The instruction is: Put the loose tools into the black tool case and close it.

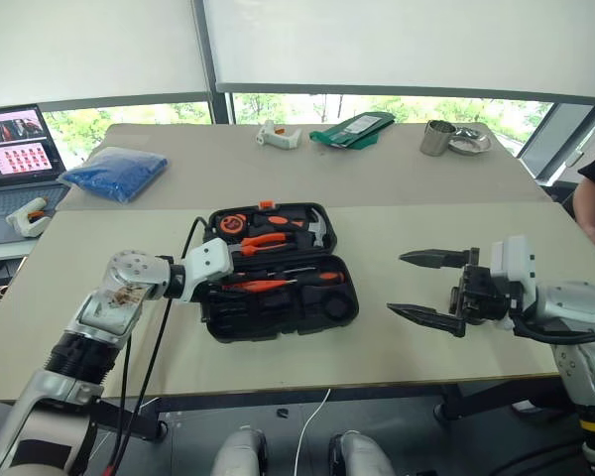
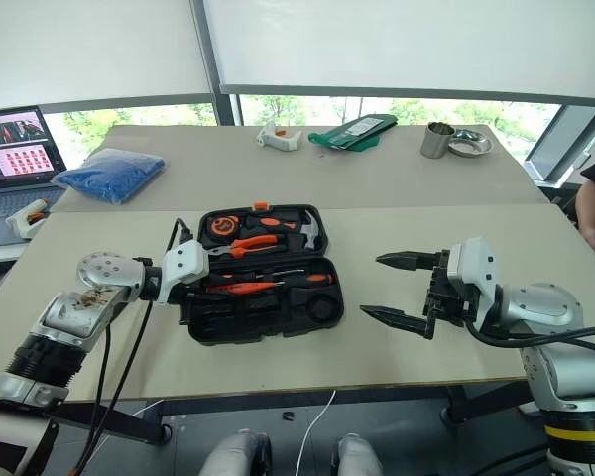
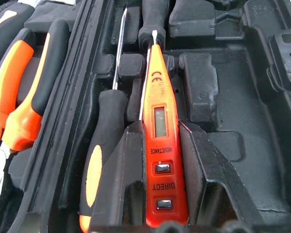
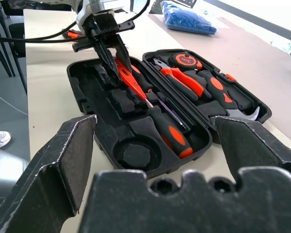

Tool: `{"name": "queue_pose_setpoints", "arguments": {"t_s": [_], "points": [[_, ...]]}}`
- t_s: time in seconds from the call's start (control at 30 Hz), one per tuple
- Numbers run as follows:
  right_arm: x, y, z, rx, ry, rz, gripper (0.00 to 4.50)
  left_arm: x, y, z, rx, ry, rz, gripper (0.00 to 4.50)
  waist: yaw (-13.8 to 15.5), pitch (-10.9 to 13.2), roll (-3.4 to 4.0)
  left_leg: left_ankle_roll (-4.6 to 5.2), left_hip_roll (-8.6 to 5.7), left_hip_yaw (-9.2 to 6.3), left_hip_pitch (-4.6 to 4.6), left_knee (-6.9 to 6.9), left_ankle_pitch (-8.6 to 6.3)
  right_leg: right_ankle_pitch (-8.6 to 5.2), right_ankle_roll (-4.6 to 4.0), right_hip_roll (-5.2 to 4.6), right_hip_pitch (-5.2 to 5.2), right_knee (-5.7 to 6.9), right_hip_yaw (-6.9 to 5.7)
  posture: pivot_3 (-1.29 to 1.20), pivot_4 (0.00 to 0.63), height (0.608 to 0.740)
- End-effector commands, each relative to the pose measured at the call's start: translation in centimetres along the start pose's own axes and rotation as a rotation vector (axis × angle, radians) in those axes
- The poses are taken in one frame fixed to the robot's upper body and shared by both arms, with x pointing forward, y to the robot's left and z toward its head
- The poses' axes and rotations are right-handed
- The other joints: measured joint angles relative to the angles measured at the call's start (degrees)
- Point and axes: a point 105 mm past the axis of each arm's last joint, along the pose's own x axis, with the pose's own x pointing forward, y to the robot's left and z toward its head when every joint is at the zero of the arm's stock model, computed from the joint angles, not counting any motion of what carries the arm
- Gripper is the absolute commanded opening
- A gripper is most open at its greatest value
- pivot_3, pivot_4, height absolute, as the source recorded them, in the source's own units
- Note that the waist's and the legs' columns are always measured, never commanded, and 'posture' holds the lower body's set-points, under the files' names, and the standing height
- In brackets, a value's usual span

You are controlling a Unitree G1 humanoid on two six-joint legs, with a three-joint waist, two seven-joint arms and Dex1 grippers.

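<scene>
Right now my left gripper [image 4: 109, 51] pinches the slim orange tester screwdriver [image 3: 160, 141] between narrow fingers, low over the near half of the open black tool case [image 1: 332, 317]. Seen along the gripper, the tester's long axis runs from six o'clock toward twelve, tip forward, beside a black-and-orange screwdriver [image 3: 99, 165] at nine o'clock. My right gripper [image 1: 431, 290] hangs wide and empty at the case's three o'clock, apart.

One tool case [image 1: 278, 312]; two long screwdrivers [image 4: 169, 131]; one tester screwdriver [image 3: 161, 145].
</scene>
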Motion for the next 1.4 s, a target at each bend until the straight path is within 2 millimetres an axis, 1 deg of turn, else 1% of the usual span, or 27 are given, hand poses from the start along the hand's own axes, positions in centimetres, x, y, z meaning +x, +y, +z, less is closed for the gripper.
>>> {"name": "queue_pose_setpoints", "arguments": {"t_s": [0.03,0.3,0.5,0.73,0.83,0.97,1.0,1.03,1.1,1.13,1.2,1.27,1.33,1.4], "points": [[-0.1,-0.1,0.8,-0.062,0.000,0.010,4.50,0.4,-1.0,-0.3,0.044,0.046,-0.061,0.51,0.0,0.0,0.00,0.00,-0.01,0.00,0.01,0.00,0.00,0.00,0.00,0.00,0.01,0.00,0.01,0.00,0.150,0.740],[0.3,-0.4,0.9,-0.067,-0.001,0.029,4.50,-0.3,-0.4,-2.5,0.041,0.146,-0.018,0.51,0.0,0.0,0.01,0.00,-0.01,-0.03,0.05,0.01,0.01,0.00,-0.02,0.00,0.04,0.04,0.02,0.00,0.150,0.740],[0.2,-0.4,0.8,-0.067,0.005,0.044,4.50,-1.2,-0.8,-3.4,0.053,0.198,-0.031,0.51,-0.5,0.0,0.02,0.00,0.01,-0.03,0.12,0.01,0.01,0.00,-0.02,0.02,0.07,0.12,0.03,0.00,0.150,0.740],[0.3,-0.5,0.8,-0.068,0.012,0.058,4.50,-1.6,-1.4,-3.8,0.056,0.223,-0.046,0.51,-1.0,0.0,0.05,-0.01,0.02,-0.03,0.19,0.01,0.01,-0.01,-0.03,0.04,0.07,0.18,0.10,0.00,0.150,0.740],[0.3,-0.5,0.7,-0.066,0.014,0.062,4.50,-1.2,-1.6,-3.7,0.055,0.221,-0.051,0.51,-1.0,0.0,0.06,-0.01,0.02,-0.03,0.19,0.01,0.01,-0.01,-0.04,0.06,0.07,0.19,0.11,0.00,0.150,0.740],[0.4,-0.4,0.7,-0.061,0.016,0.064,4.50,-0.6,-1.9,-3.1,0.021,0.178,-0.069,0.51,-1.0,0.0,0.06,-0.01,0.02,-0.02,0.19,0.01,0.01,-0.01,-0.03,0.06,0.07,0.19,0.12,0.00,0.150,0.740],[0.5,-0.4,0.7,-0.060,0.016,0.065,4.50,-0.6,-1.9,-2.9,0.012,0.164,-0.071,1.51,-0.9,0.0,0.06,0.00,0.01,-0.02,0.19,0.01,0.01,-0.01,-0.03,0.05,0.08,0.19,0.12,0.00,0.150,0.740],[0.5,-0.4,0.6,-0.059,0.016,0.066,4.50,-0.7,-1.9,-2.7,0.016,0.150,-0.068,1.75,-0.9,0.0,0.06,0.00,0.01,-0.01,0.19,0.01,0.01,-0.01,-0.03,0.05,0.08,0.19,0.12,0.00,0.150,0.740],[0.7,-0.4,0.6,-0.056,0.014,0.067,4.50,-1.0,-1.3,-1.6,0.054,0.076,-0.035,2.53,-1.0,0.0,0.07,-0.01,0.02,-0.01,0.19,0.01,0.01,-0.01,-0.03,0.05,0.07,0.18,0.13,0.00,0.150,0.740],[0.7,-0.4,0.6,-0.054,0.013,0.068,4.50,-1.2,-1.0,-0.8,0.066,0.017,-0.018,2.83,-1.0,0.0,0.07,0.00,0.01,-0.01,0.19,0.01,0.01,-0.01,-0.03,0.05,0.07,0.18,0.13,0.00,0.150,0.740],[0.7,-0.1,0.4,-0.033,0.010,0.076,4.50,-1.9,-0.6,0.7,0.103,-0.087,-0.006,3.64,-0.9,0.0,0.05,0.00,0.00,0.01,0.18,0.01,0.01,-0.01,-0.04,0.04,0.06,0.18,0.16,0.00,0.150,0.740],[0.7,0.5,-0.1,-0.011,0.021,0.103,4.50,-3.0,0.0,1.4,0.092,-0.143,0.016,3.64,-0.8,0.0,-0.04,0.00,0.01,0.00,0.11,0.02,0.01,0.00,-0.04,0.05,0.00,0.18,0.11,0.00,0.150,0.740],[0.8,0.7,-0.1,-0.002,0.015,0.104,4.50,-3.8,0.4,1.1,0.073,-0.162,0.031,3.64,-0.7,0.0,-0.04,0.00,0.01,-0.03,0.09,0.04,0.01,0.00,-0.05,0.04,0.01,0.19,0.08,0.00,0.150,0.740],[0.9,0.6,-0.1,-0.002,0.007,0.098,4.50,-4.1,0.5,0.9,0.044,-0.188,0.043,3.64,-0.8,0.0,-0.03,0.00,0.00,-0.02,0.09,0.05,0.01,0.01,-0.04,0.02,0.01,0.19,0.09,0.00,0.150,0.740]]}}
